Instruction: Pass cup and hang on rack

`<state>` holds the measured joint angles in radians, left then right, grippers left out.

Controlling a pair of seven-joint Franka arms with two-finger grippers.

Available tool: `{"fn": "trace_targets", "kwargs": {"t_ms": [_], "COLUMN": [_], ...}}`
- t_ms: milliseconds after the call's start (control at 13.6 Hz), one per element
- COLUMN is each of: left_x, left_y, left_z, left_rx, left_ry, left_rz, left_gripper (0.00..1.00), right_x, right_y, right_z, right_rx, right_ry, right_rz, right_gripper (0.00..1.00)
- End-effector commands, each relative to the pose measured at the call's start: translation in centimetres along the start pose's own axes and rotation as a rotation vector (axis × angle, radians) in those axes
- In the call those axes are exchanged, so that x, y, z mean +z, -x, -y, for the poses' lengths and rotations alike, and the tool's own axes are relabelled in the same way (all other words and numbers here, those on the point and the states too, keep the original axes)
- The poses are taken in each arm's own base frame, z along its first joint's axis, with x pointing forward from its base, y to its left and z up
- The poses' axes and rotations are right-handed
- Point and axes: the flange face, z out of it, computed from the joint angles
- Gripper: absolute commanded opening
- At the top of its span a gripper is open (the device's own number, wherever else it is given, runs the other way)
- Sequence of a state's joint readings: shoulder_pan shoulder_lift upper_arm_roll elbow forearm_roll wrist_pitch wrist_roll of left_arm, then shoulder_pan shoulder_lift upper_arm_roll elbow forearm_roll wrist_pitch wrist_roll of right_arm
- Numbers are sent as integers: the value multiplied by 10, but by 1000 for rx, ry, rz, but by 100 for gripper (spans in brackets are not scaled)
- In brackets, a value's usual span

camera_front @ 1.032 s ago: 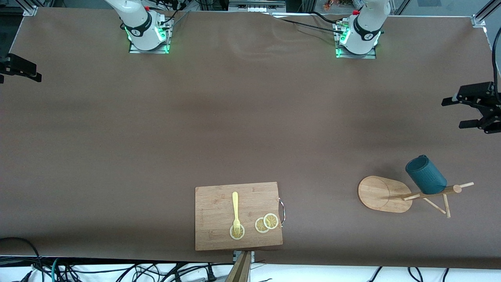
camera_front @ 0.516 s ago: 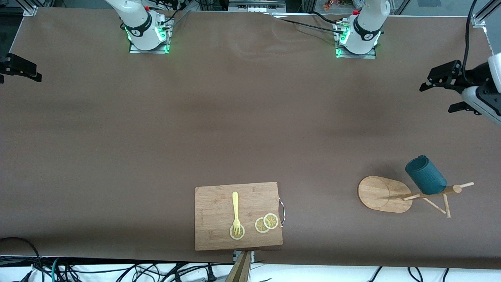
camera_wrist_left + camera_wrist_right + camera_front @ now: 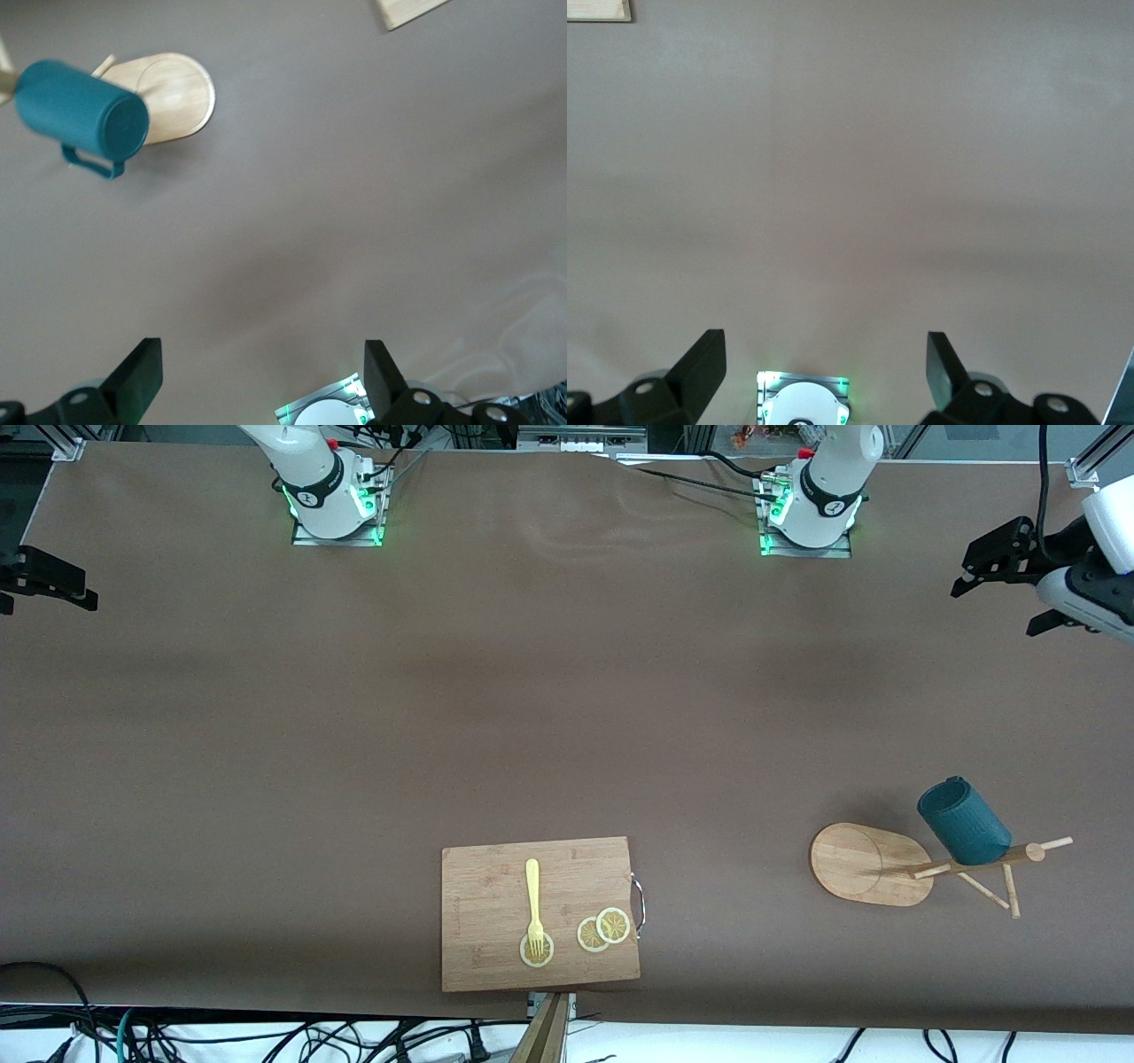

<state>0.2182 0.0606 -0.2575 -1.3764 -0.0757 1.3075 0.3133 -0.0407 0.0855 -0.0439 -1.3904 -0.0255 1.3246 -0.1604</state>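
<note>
The dark teal cup (image 3: 964, 821) sits tilted on the bamboo rack (image 3: 855, 861), base end up, near the left arm's end of the table. In the left wrist view the cup (image 3: 80, 111) shows its handle at the side, above the rack's oval base (image 3: 177, 93); which peg carries it is hidden. My left gripper (image 3: 997, 598) hangs open and empty over the table edge, well apart from the rack; its fingers (image 3: 142, 376) frame bare table. My right gripper (image 3: 40, 598) waits open and empty at the right arm's end, over bare table (image 3: 826, 372).
A wooden cutting board (image 3: 540, 912) lies near the front camera, with a yellow fork (image 3: 533, 899) and lemon slices (image 3: 602, 930) on it. Its corner shows in both wrist views. Both arm bases (image 3: 337, 505) stand along the table's back edge.
My left gripper has drawn away from the rack toward the robots' side of the table and turned. The cup stays on the rack. The right arm has not moved.
</note>
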Motion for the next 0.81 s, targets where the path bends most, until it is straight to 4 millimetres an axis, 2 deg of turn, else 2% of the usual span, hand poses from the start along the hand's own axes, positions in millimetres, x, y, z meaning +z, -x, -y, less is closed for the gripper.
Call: {"fn": "trace_targets", "kwargs": {"t_ms": [0, 147, 295, 737], "left_x": [20, 30, 36, 31], "left_y": [24, 33, 34, 27], "left_z": [-8, -10, -13, -15], "left_rx": [-130, -231, -260, -317], "left_ry": [-76, -89, -94, -88], "left_rz": [8, -22, -29, -93], "left_gripper": [100, 100, 100, 100], "right_x": [-1, -1, -1, -2], "right_y": [2, 3, 2, 3], "right_z": [-1, -2, -2, -1], "right_rx": [10, 13, 10, 8], "right_ry": [-19, -19, -19, -19], "right_rz": [-10, -10, -10, -12], "right_gripper": [100, 100, 100, 100]}}
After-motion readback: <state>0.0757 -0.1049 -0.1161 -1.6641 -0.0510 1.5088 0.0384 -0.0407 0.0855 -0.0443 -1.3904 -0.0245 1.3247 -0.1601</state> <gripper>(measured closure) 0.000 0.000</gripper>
